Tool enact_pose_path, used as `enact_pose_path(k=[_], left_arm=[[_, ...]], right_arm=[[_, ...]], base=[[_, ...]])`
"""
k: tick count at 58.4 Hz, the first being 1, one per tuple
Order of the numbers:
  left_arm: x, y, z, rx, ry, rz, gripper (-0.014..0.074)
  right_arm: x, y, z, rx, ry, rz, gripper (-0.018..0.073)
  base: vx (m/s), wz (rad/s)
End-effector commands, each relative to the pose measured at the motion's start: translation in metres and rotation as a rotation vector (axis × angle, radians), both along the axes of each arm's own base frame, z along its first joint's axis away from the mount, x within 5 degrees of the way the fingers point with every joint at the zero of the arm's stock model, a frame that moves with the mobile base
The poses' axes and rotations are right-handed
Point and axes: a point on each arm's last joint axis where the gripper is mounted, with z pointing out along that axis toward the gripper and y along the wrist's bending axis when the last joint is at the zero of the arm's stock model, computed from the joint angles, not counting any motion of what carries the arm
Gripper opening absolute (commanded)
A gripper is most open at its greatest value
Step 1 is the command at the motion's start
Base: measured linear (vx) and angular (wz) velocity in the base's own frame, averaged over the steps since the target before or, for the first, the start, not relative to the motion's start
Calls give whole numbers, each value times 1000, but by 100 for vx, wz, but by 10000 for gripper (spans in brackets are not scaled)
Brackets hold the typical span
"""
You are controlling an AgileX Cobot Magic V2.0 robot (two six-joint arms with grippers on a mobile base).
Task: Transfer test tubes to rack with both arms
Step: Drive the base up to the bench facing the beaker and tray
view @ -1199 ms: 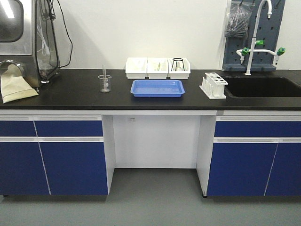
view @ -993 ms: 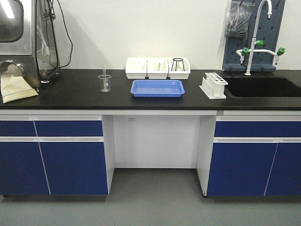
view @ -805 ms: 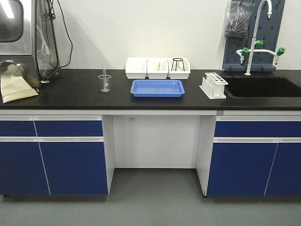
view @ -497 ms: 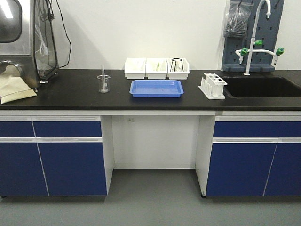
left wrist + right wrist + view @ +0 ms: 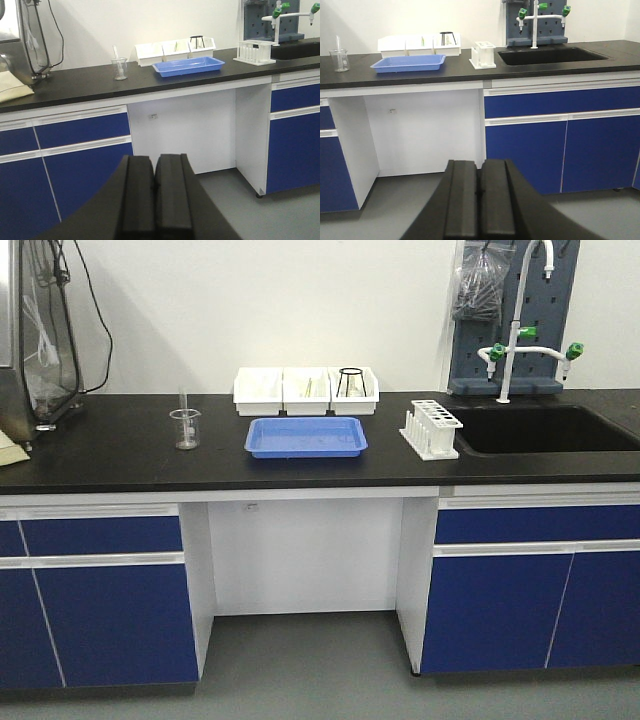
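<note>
Hard to read: a slim clear glass tube or rod (image 5: 116, 51) stands in the small clear graduated beaker (image 5: 185, 428) left of the flat blue plastic tray (image 5: 306, 436), and we cannot tell which it is. What lies in the three white slanted bins (image 5: 306, 390) just behind the tray is unclear. The small white plastic block-shaped rack (image 5: 430, 428), with round holes on top, sits right of the tray; we cannot tell whether the holes are filled. The arms are cut off. The matte black left gripper (image 5: 154, 162) and right gripper (image 5: 480, 165) sit low, well in front of the tray. Both have their jaws pressed together on nothing.
</note>
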Motion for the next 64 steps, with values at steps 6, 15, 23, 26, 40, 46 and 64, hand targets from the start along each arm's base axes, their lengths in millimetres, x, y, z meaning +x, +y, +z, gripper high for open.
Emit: enact_pose_path(k=[6, 15, 23, 26, 40, 46, 64], left_arm=[[-1, -1, 0, -19, -71, -20, -15], [-1, -1, 0, -19, -71, -20, -15], [-1, -1, 0, -19, -71, -20, -15], [-1, -1, 0, -19, -71, -20, -15], [-1, -1, 0, -19, -71, -20, -15], [-1, -1, 0, -19, -71, -20, -15], [-1, -1, 0, -19, -71, -20, -15]], right_arm=[[0, 1, 5, -7, -81, 11, -7], [0, 1, 5, -7, -81, 11, -7], [0, 1, 5, -7, -81, 11, -7], [0, 1, 5, -7, -81, 11, -7], [0, 1, 5, -7, -81, 11, -7], [0, 1, 5, -7, -81, 11, -7], [0, 1, 5, -7, -81, 11, -7]], base=[[25, -2], [30, -1], [35, -5], [38, -6], [42, -3], [47, 6], [50, 13]])
